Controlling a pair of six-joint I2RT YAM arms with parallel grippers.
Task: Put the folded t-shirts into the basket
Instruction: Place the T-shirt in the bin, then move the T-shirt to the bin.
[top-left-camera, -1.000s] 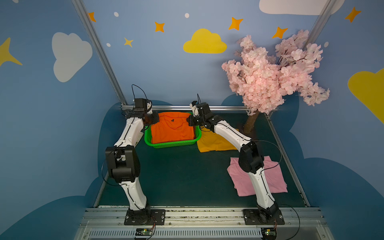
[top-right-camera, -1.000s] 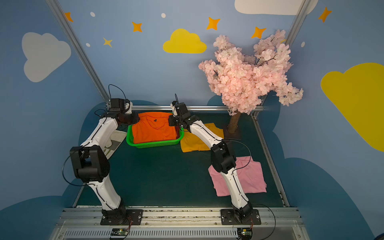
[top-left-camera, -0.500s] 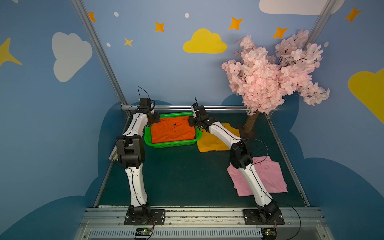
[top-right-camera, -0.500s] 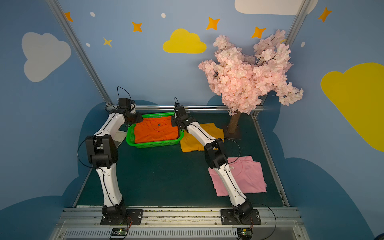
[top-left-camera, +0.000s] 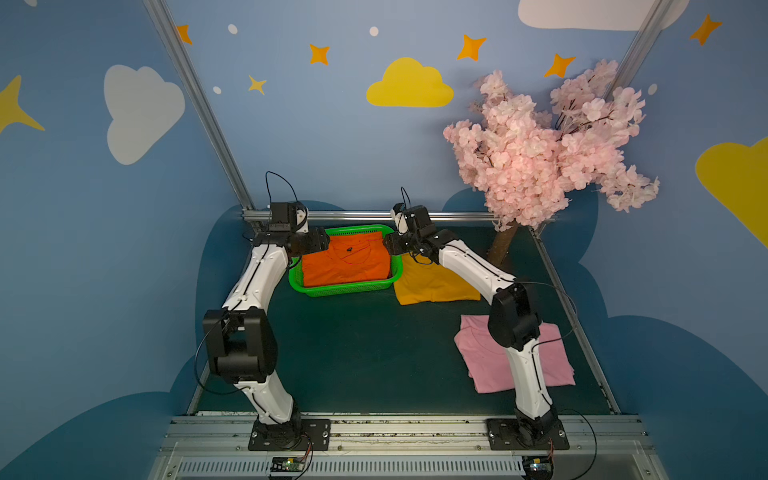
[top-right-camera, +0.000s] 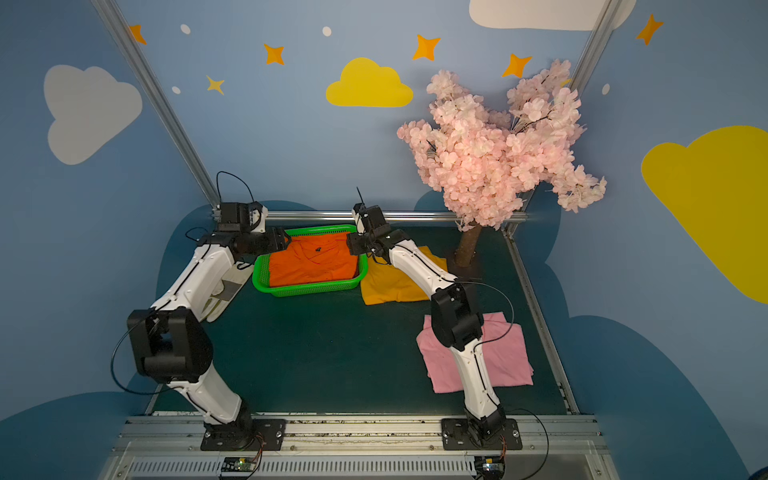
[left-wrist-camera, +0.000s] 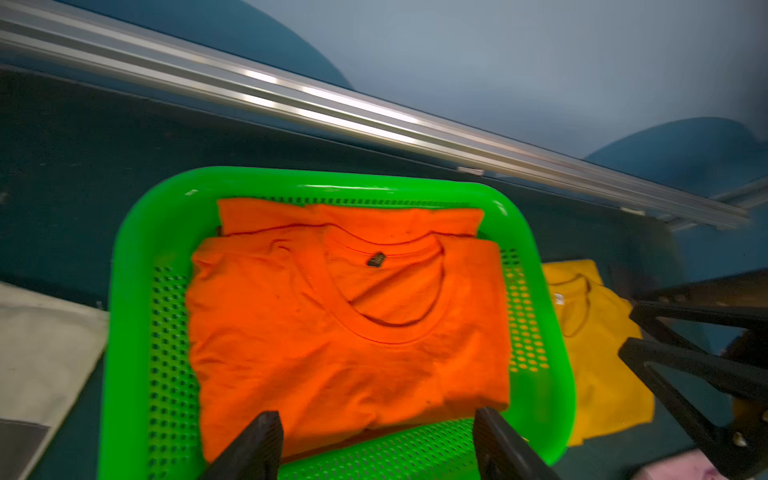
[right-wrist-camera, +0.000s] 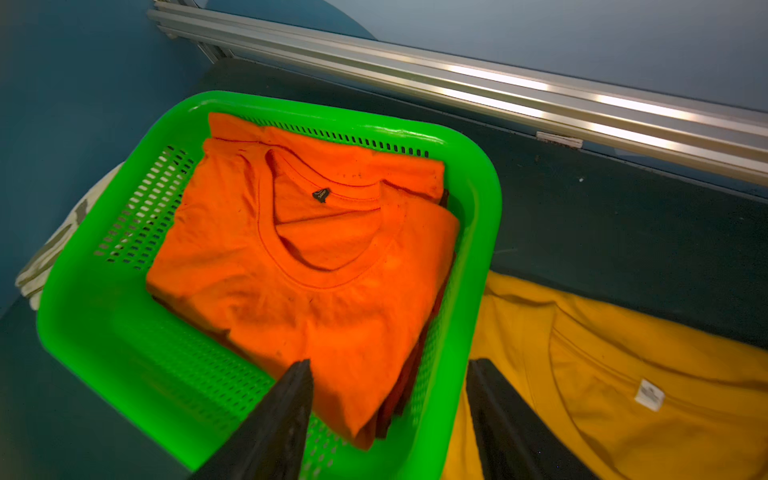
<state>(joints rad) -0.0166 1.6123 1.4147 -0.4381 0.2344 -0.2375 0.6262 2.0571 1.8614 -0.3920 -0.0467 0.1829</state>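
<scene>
The orange folded t-shirt (top-left-camera: 345, 262) lies flat in the green basket (top-left-camera: 345, 289), on top of a dark red one whose edge shows beneath it (right-wrist-camera: 395, 400). My left gripper (top-left-camera: 322, 243) hovers open over the basket's left end, its jaws (left-wrist-camera: 374, 415) wide apart and holding nothing. My right gripper (top-left-camera: 388, 245) is open above the basket's right rim, straddling it (right-wrist-camera: 390, 363) with nothing in it. A mustard yellow t-shirt (top-left-camera: 432, 282) lies right of the basket. The pink t-shirt (top-left-camera: 478, 353) lies at the near right, partly behind my right arm.
A pale work glove (top-right-camera: 226, 286) lies left of the basket under my left arm. A pink blossom tree (top-left-camera: 540, 145) stands at the back right, its trunk (top-left-camera: 503, 245) beside the yellow shirt. An aluminium rail (top-left-camera: 361, 215) runs behind the basket.
Both grippers went from shut to open and let go of the orange t-shirt, which now rests in the basket. Both arms reached forward, then drew back a little.
</scene>
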